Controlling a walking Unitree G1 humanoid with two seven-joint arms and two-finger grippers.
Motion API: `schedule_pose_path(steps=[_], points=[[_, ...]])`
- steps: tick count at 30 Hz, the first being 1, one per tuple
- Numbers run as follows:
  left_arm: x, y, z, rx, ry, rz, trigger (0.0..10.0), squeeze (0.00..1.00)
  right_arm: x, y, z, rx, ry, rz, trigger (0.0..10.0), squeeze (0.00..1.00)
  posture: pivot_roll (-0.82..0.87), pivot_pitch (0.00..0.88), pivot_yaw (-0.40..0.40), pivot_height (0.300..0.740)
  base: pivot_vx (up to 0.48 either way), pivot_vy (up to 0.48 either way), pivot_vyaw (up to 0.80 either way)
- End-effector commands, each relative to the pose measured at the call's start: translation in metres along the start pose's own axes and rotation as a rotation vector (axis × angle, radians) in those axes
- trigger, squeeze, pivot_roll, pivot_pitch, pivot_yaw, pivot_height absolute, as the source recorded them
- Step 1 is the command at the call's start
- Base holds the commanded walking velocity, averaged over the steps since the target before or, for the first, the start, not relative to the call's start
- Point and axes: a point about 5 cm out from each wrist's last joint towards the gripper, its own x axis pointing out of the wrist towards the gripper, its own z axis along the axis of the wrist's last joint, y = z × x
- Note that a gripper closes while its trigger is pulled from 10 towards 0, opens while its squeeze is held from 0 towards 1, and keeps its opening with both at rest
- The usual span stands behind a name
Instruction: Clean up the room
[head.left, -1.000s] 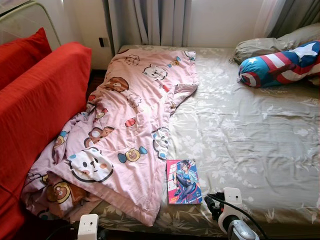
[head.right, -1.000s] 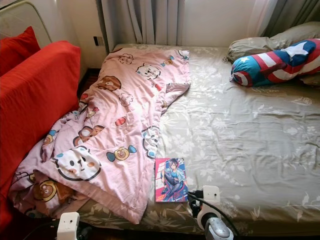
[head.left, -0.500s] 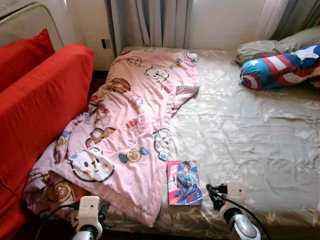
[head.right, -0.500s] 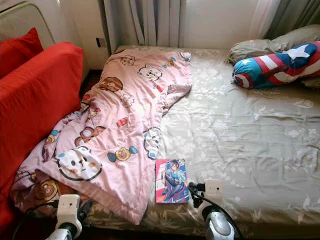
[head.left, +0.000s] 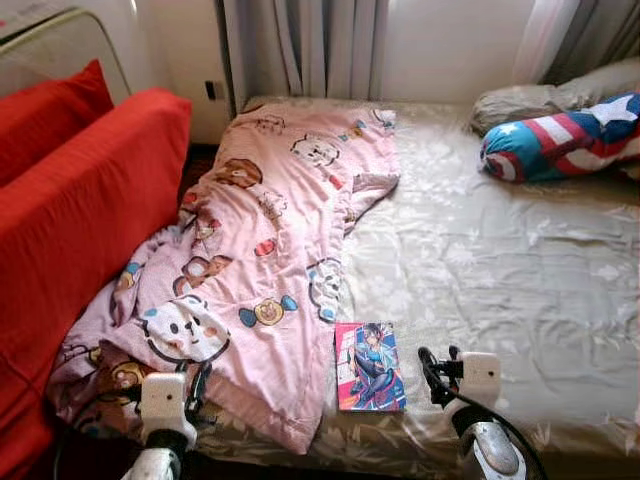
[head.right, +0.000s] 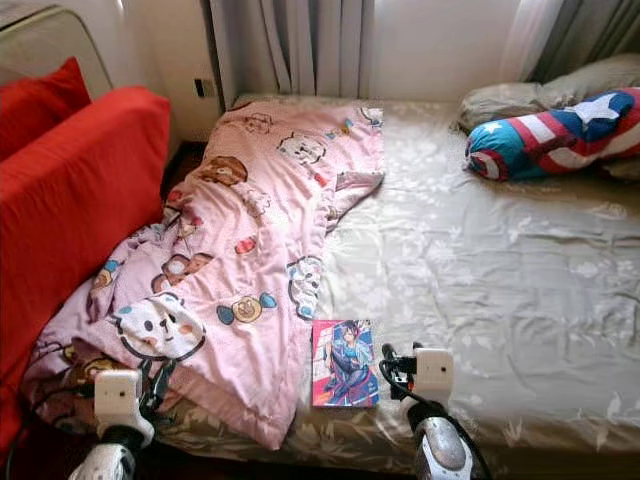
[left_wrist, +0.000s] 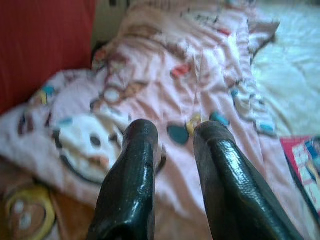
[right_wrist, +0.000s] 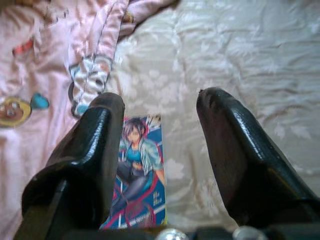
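Observation:
A crumpled pink cartoon-print blanket (head.left: 270, 250) lies along the left side of the bed and spills over its front left corner. A comic book (head.left: 368, 365) lies flat on the sheet near the front edge, just right of the blanket's hem. My left gripper (head.left: 197, 382) hovers over the blanket's front corner; in the left wrist view its gripper (left_wrist: 175, 135) is open with a narrow gap and holds nothing. My right gripper (head.left: 433, 365) is just right of the book, open and empty; the right wrist view has the book (right_wrist: 137, 170) under the left finger (right_wrist: 97, 145).
The bed (head.left: 500, 270) has an olive floral sheet. A Captain America bolster (head.left: 560, 135) and a grey pillow (head.left: 520, 98) lie at its far right. A red sofa (head.left: 80, 220) stands close on the left. Curtains (head.left: 310, 45) hang behind.
Both arms have risen and reached forward over the bed's front edge, the left over the blanket, the right beside the book. The camera shifted slightly.

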Motion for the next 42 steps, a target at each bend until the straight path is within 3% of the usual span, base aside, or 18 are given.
schedule_pose_path(steps=[1, 11, 19, 25, 32, 42], points=[[0.005, -0.001, 0.005, -0.026, -0.003, 0.017, 10.0, 0.00, 0.000, 0.000, 0.002, 0.009, -0.007, -0.013, 10.0, 0.00, 0.05, 0.075, -0.042, 0.740, 0.000, 0.000, 0.00], [0.012, -0.003, 0.024, -0.041, -0.040, 0.019, 10.0, 0.00, 0.000, -0.005, 0.002, -0.004, 0.010, -0.035, 10.0, 0.00, 0.04, 0.105, -0.045, 0.705, 0.000, 0.000, 0.00], [0.012, -0.006, 0.033, -0.048, -0.042, 0.024, 10.0, 0.00, 0.002, -0.002, 0.009, 0.009, -0.031, -0.023, 10.0, 0.00, 0.04, 0.113, -0.049, 0.705, 0.000, 0.000, 0.00], [0.012, -0.010, 0.036, -0.056, -0.028, 0.020, 10.0, 0.00, 0.005, 0.001, 0.009, -0.007, -0.007, -0.012, 10.0, 0.00, 0.04, 0.116, -0.051, 0.705, 0.000, 0.000, 0.00], [0.011, -0.013, 0.037, -0.068, -0.016, 0.017, 10.0, 0.00, 0.005, 0.003, 0.009, -0.003, -0.014, -0.001, 10.0, 0.00, 0.05, 0.124, -0.052, 0.661, 0.000, 0.000, 0.00], [0.012, -0.015, 0.038, -0.076, 0.002, 0.009, 10.0, 0.00, 0.006, 0.007, 0.009, 0.001, -0.003, 0.016, 10.0, 0.00, 0.05, 0.125, -0.050, 0.661, 0.000, 0.000, 0.00]])
